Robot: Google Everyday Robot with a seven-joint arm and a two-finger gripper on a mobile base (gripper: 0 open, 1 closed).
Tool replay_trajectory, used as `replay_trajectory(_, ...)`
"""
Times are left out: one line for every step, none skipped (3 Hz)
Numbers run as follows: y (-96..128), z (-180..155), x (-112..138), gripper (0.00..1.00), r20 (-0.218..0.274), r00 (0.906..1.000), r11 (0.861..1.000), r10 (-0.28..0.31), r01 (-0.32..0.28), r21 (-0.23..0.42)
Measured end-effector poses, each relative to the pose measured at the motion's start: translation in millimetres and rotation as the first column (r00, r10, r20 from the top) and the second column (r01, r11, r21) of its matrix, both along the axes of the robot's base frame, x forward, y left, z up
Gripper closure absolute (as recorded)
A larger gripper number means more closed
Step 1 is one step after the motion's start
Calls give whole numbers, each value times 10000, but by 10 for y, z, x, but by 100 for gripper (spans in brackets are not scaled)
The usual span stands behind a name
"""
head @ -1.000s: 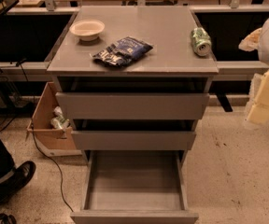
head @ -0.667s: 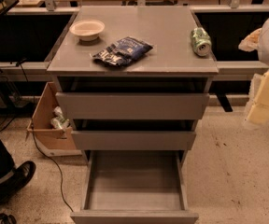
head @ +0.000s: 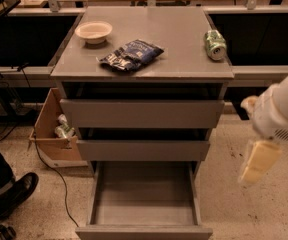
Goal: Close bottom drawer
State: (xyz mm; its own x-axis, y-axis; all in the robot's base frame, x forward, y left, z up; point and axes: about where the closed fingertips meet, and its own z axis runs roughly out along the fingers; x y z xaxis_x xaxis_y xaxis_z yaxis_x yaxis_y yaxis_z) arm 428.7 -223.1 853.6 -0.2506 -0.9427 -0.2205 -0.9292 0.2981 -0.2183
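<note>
Grey all over, the bottom drawer (head: 144, 199) stands pulled far out at the foot of the cabinet, its shallow tray open to view below the middle drawer front (head: 143, 150). Nothing of the closing is done yet. The pincer (head: 258, 162) hangs to the right of the cabinet, apart from the drawer (spread wide). Left, by my reckoning: reach the low front panel and push it home.
</note>
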Motion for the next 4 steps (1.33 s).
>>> replay_trajectory(-9, -748, -36, 0, -534, 9985, 9999, -85, 91, 107)
replay_trajectory(102, -1654, 37, 0, -1158, 9932, 9991, -119, 164, 385)
replay_trajectory(98, -1692, 29, 0, -1115, 9937, 9992, -133, 174, 357)
replay_trajectory(64, -2254, 40, 0, -1128, 9923, 9975, -512, 564, 433)
